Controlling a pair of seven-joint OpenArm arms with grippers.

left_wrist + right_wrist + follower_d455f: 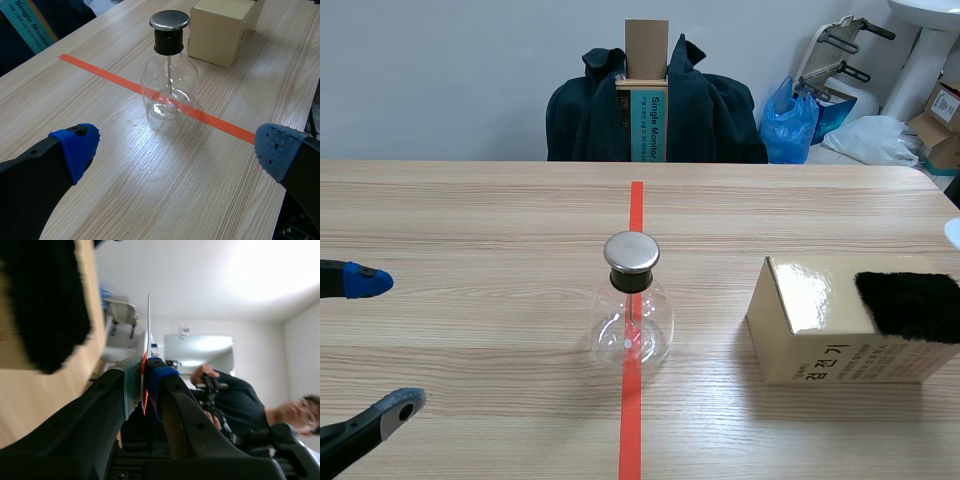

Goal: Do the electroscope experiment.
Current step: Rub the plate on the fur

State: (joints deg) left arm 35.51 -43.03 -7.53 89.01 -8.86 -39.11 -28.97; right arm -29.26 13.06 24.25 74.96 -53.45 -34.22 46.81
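Glass flask [633, 318] sits at the middle of the table [470, 220] on the red line [636, 205], ready for charging, left jaws gaping wide near the left edge, while right jaws pinch a thin strip [148, 325] beside the black fur pad [910, 305] on the box [820, 335], likely for rubbing.

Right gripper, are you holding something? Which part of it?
The right gripper pinches a thin flat strip by its near end. The left gripper is open, empty.
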